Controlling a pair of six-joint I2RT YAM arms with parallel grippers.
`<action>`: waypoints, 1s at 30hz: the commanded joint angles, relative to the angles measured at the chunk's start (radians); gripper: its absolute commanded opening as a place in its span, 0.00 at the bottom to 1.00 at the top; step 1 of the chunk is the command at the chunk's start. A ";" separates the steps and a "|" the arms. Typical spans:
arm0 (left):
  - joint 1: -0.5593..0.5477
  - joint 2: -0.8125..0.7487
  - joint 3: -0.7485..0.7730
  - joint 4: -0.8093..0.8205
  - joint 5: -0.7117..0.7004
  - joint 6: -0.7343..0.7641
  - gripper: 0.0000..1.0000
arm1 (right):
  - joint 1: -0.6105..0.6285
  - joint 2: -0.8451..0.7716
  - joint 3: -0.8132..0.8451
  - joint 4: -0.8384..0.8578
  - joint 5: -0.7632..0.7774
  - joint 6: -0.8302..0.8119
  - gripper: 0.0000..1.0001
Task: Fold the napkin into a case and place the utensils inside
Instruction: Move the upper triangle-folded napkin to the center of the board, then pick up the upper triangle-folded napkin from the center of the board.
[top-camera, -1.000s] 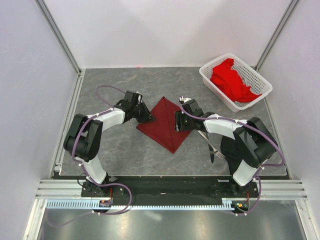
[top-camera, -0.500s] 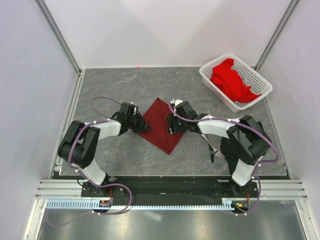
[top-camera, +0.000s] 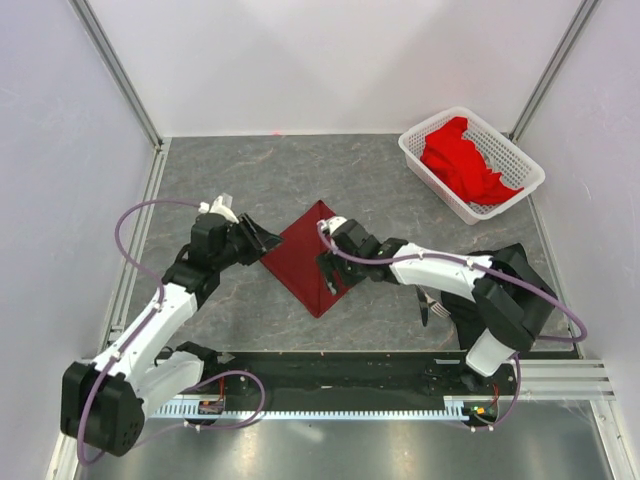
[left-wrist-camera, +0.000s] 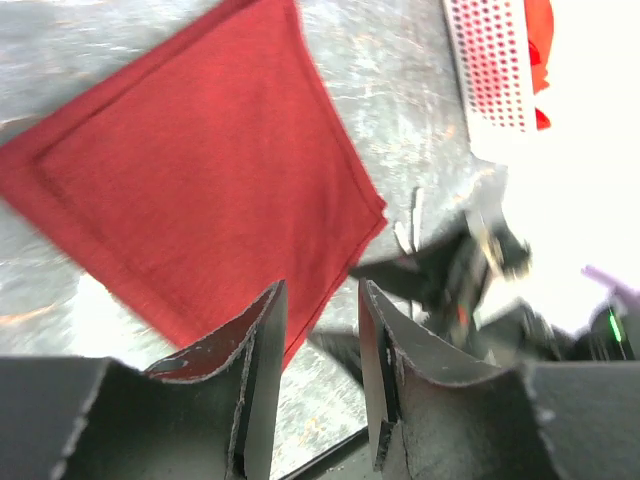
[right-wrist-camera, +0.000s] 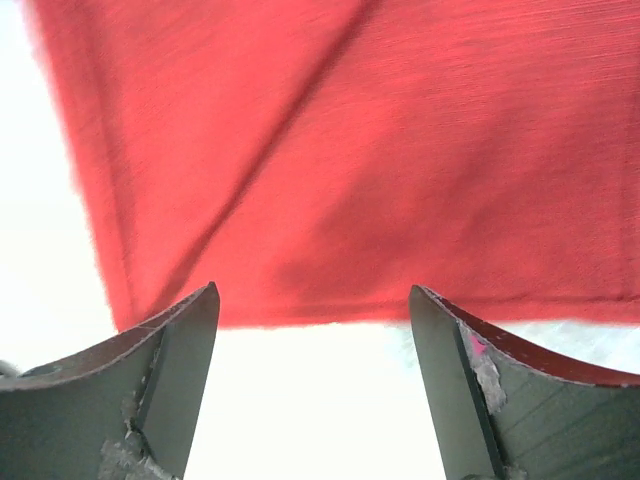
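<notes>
Napkin (top-camera: 303, 258), a dark maroon-red square cloth, lies flat as a diamond in the middle of the grey marbled table (top-camera: 250, 180), between the two grippers.

Nearest the bases, the left arm stretches forward from the near-left corner with its purple cable looping over it. The right arm is folded at the near right, its elbow bent and its white forearm reaching left across the table. Under that forearm lie the slim silver metal utensils (top-camera: 432, 306). They are well to the right of the napkin and mostly hidden by the arm; only a tined end and a knife blade show clearly.

Further in, the right gripper (top-camera: 328, 272) hangs over the napkin's right edge and points down at it. Its wrist view shows the fingers spread wide with nothing between them, the hem of the cloth running across just beyond the tips. The left gripper (top-camera: 268, 240) sits just beside the napkin's left corner and points right toward it. Its fingers are parted by a narrow gap and hold nothing, and the cloth lies ahead of them.

Farthest back, in the far-right corner, a white plastic lattice basket (top-camera: 512, 185) holds a crumpled bright red cloth (top-camera: 460, 160), well apart from the napkin.
</notes>
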 joint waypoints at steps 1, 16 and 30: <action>0.024 -0.064 -0.012 -0.129 -0.045 0.019 0.42 | 0.133 -0.045 0.060 -0.108 0.092 -0.028 0.85; 0.140 -0.087 -0.129 -0.046 0.150 -0.017 0.42 | 0.284 0.099 0.206 -0.137 0.111 -0.083 0.54; 0.168 -0.070 -0.144 -0.015 0.207 0.007 0.45 | 0.339 0.131 0.214 -0.123 0.195 -0.103 0.45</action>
